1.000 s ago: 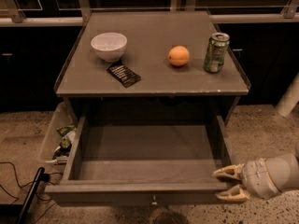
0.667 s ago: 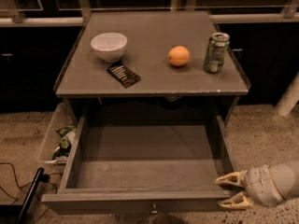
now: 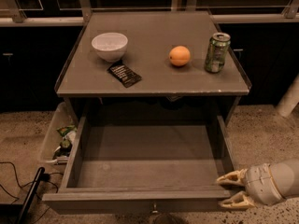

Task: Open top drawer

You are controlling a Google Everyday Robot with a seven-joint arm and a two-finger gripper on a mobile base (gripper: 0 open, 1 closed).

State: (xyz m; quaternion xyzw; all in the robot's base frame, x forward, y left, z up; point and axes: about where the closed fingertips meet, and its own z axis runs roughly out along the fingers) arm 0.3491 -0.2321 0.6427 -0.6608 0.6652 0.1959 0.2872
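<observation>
Top drawer (image 3: 145,167): grey wood, wide deep plain box, standing far open under the grey square tabletop (image 3: 187,80) and jutting toward the cam. Inner floor and walls are flat grey. Small round brass knob (image 3: 153,211) at front centre, just above the bottom edge of the view.

Gripper (image 3: 220,192): bottom right, at the drawer's front-right corner. Two pale fingers (image 3: 231,177) are spread apart, nothing between them but the corner area. Can't tell if they touch the wood. Pale grey wrist behind it runs off the right edge.

Counts:
- 1 drawer in view
- 1 white round bowl (image 3: 110,45), back left of the top
- 1 round orange fruit (image 3: 179,56), mid-right
- 1 green drink can (image 3: 217,52), upright, right of the fruit, near the edge
- 1 dark flat snack packet (image 3: 124,74), just in front of the bowl

All 4 items are apart from each other.

Surroundings: speckled beige stone floor (image 3: 261,134). Pale plastic bin (image 3: 49,141) on the floor, left of the drawer, w/ some wrappers in it. Black cable (image 3: 9,171) and a black rod (image 3: 29,195) at lower left. Dark cabinet fronts behind w/ a grey metal rail (image 3: 252,18) across. White cylindrical post (image 3: 289,97) at far right. Lighting is dim.
</observation>
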